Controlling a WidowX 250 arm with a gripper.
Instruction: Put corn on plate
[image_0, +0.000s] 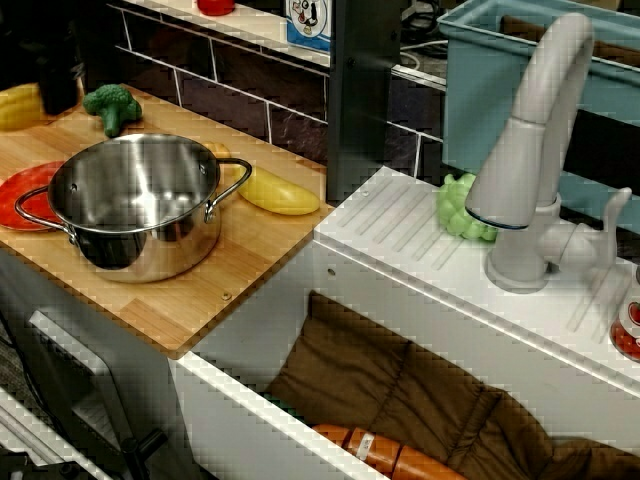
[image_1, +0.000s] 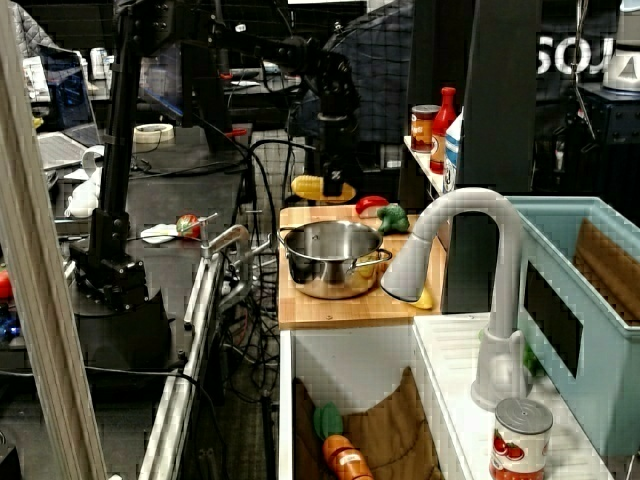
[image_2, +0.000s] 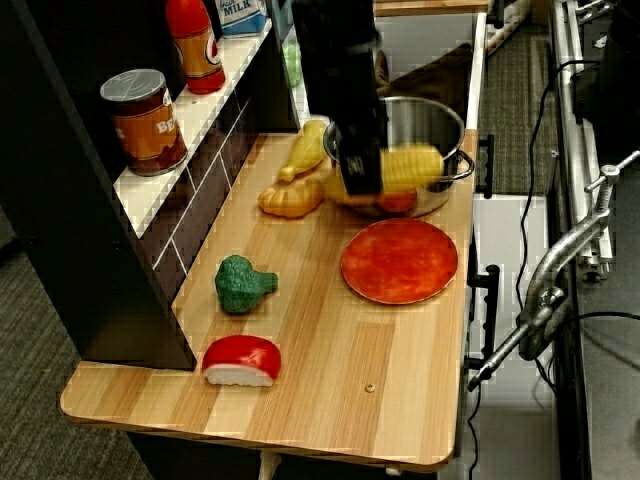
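Corn hangs in your robot's hand above the wooden bench, the black fingers clamped on one end of the bumpy yellow cob so that it juts out sideways, level, in front of the steel pot. The overhead view puts the cob between the pot and the red-orange plate, which lies flat and bare on the bench just beside the pot. From the sink end, you see the same grip held up over the far edge of the bench, cob clear of the surface and the plate showing only as a red sliver behind the pot. On the bench near the plate sit a green broccoli piece and a red-and-white toy piece, well apart from each other. A smooth yellow piece and a ridged golden piece lie by the tiled back wall beside the pot. On the shelf above stand a can and a red bottle.
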